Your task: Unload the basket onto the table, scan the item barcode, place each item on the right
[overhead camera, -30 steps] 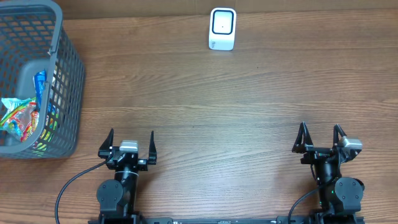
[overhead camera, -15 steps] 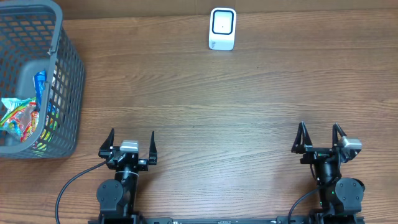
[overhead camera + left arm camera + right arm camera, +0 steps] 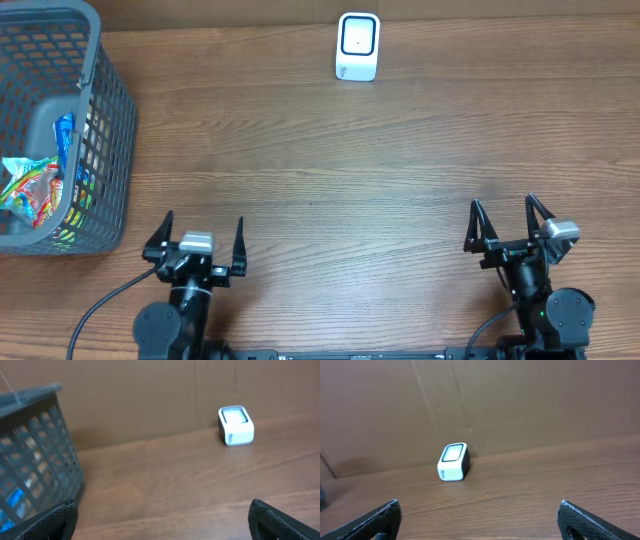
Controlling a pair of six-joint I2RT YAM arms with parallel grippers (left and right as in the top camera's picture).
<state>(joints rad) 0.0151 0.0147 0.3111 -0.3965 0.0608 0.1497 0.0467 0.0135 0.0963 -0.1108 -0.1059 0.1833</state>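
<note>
The white barcode scanner (image 3: pixel 357 46) stands at the far middle edge of the wooden table, and shows in the left wrist view (image 3: pixel 236 425) and the right wrist view (image 3: pixel 453 462). The items lie in a grey mesh basket (image 3: pixel 112 120) at the far left: a colourful packet (image 3: pixel 30 190) and a blue packet (image 3: pixel 65 135). My left gripper (image 3: pixel 203 225) is open near the front edge, right of the basket, with nothing between its fingers (image 3: pixel 60 520). My right gripper (image 3: pixel 503 210) is also open and empty at the front right, its fingers (image 3: pixel 382 520) wide apart.
A brown cardboard wall (image 3: pixel 520 405) rises behind the scanner along the far edge of the table. The basket wall (image 3: pixel 35 455) fills the left of the left wrist view. Bare wood (image 3: pixel 350 170) lies between the grippers and the scanner.
Both arms have shifted slightly to the left, the left one also a little towards the front edge. Both grippers stay open and empty.
</note>
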